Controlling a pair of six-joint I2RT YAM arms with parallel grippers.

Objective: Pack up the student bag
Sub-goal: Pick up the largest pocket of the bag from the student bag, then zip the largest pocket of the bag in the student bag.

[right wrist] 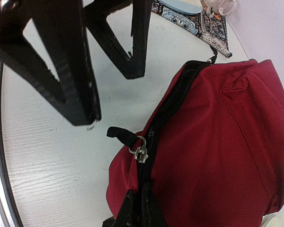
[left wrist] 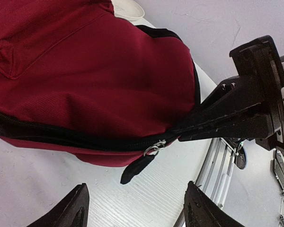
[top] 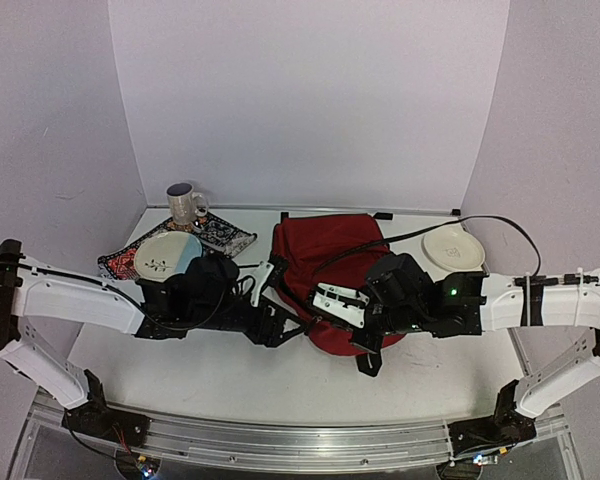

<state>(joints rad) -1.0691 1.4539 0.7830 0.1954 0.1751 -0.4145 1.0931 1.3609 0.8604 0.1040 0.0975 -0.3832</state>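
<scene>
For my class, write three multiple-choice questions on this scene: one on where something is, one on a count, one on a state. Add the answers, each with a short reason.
1. Where is the mug relative to the student bag?
A) on top of it
B) behind it, to the left
C) in front of it, to the right

2. How many plates are in view?
A) one
B) two
C) four

3. What state is the left tool in?
A) open, holding nothing
B) shut on the zip pull
C) shut on the mug

Answers:
1 B: it stands far left, by the patterned cloth.
2 B: one lies right of the bag, another left.
3 A: its fingers stand apart with nothing between them.
</scene>
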